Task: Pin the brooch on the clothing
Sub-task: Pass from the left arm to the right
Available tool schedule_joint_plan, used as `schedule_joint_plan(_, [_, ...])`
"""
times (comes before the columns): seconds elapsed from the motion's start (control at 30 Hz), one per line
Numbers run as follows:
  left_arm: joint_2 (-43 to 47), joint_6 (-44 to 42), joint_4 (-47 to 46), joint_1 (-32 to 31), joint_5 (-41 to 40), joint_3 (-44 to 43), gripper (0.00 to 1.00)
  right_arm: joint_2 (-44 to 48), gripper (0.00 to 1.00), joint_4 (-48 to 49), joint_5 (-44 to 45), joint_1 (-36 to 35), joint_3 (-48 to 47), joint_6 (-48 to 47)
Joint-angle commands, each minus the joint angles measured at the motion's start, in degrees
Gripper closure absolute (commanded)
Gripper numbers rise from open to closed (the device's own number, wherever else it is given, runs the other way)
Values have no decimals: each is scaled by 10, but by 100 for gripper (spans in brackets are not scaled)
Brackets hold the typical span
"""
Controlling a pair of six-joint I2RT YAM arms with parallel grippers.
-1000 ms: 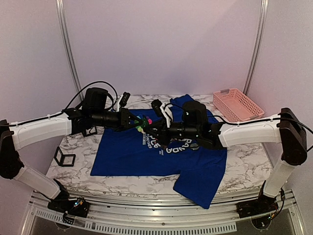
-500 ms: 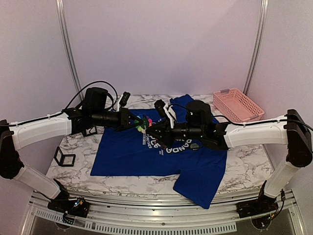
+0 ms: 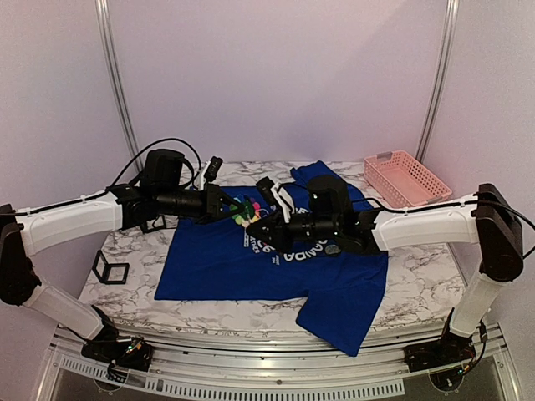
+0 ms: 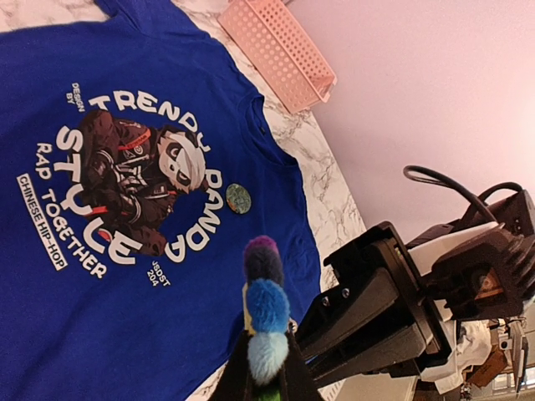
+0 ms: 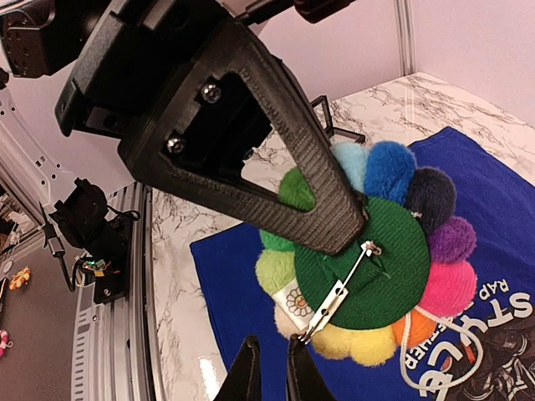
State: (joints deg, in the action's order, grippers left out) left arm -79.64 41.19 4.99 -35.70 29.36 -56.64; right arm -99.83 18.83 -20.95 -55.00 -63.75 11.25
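Both arms reach in horizontally from opposite sides and meet above the blue T-shirt [image 3: 217,259], which lies flat on the marble surface [image 3: 418,276]. The left end effector [image 3: 236,210] is clamped on the brooch [image 5: 376,251], holding it in the air over the chest print with its green back turned toward the right wrist camera. The right end effector [image 5: 272,376] points at that back, its fingers only narrowly parted with nothing between them, their tips just below the free end of the metal pin bar [image 5: 334,296].
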Motion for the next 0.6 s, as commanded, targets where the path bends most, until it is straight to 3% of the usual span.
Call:
schedule_joint_plan(0.0, [1, -4, -10, 3, 6, -6, 100, -14, 90, -2, 11, 2, -24, 13])
schedule_joint_plan(0.57, [4, -12, -19, -14, 10, 3, 100, -23, 95, 26, -10, 17, -40, 34])
